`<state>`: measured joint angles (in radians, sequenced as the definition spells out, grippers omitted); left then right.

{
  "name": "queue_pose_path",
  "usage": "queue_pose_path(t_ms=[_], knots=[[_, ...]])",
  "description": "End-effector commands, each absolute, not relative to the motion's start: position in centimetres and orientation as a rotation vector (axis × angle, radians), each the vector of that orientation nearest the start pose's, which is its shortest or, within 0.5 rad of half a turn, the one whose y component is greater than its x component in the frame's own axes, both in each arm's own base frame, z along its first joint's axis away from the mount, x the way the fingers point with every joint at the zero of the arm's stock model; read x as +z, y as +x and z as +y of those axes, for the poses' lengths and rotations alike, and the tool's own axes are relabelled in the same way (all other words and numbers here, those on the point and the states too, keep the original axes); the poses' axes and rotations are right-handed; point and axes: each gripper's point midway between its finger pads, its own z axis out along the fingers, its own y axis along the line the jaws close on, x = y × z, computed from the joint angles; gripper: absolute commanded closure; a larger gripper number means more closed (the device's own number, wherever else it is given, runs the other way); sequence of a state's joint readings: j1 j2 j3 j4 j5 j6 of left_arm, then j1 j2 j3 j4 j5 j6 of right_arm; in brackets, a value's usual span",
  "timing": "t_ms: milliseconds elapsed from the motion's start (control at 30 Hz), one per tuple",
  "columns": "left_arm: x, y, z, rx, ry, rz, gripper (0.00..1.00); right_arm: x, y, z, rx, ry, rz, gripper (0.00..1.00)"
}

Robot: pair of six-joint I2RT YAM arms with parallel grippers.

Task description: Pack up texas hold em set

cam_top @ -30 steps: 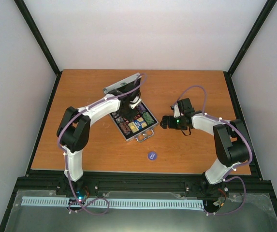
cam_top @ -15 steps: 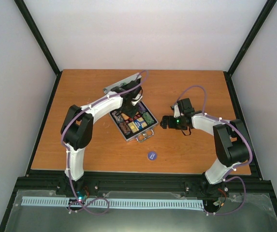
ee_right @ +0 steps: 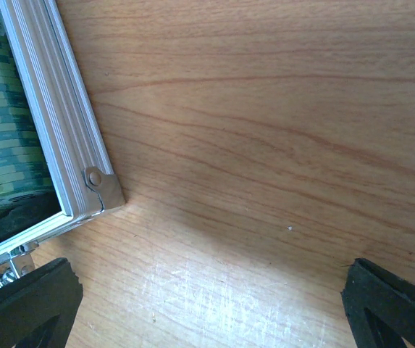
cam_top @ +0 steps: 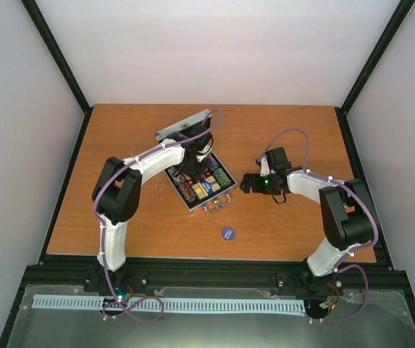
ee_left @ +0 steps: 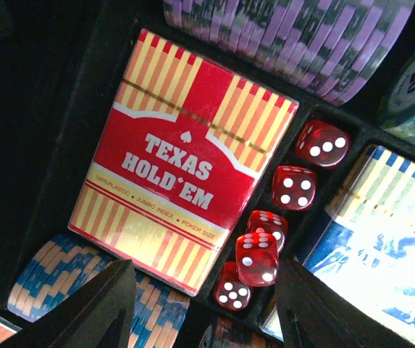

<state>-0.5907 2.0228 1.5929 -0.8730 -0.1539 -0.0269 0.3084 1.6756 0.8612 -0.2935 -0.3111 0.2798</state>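
We find the left jaws part-open and empty above the card box (ee_left: 185, 167) and dice (ee_left: 294, 188) inside the case (ee_right: 64, 130); right jaws wide, empty, beside its corner.

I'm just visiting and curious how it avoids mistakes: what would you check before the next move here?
1. The card box sits in the case: ok.
2. The dice sit in their slot: ok.
3. The purple disc is packed: not ok, it lies on the table.
4. The left hand is empty: ok, open above the card box.
5. The right hand is empty: ok, open beside the case's corner.
6. The lid is closed: not ok, it stands open.
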Motion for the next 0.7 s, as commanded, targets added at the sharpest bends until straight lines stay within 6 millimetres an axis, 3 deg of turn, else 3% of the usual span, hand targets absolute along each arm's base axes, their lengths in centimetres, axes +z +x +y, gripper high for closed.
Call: queue_pose_path(t_ms=[0,433,667], knots=[[6.6,38.5,-22.2,0.113,0.734,2.754,0.43,-3.4,26.3,14.2,0.533,-0.077,3.035,0.00],[5.8,37.0,-20.0,0.223,0.723,2.793,0.42,-3.3,26.2,14.3,0.542,-0.079,3.030,0.00],[8.1,37.0,-20.7,0.135,0.697,2.749,0.38,-3.4,26.3,14.3,0.541,-0.080,3.031,0.00]])
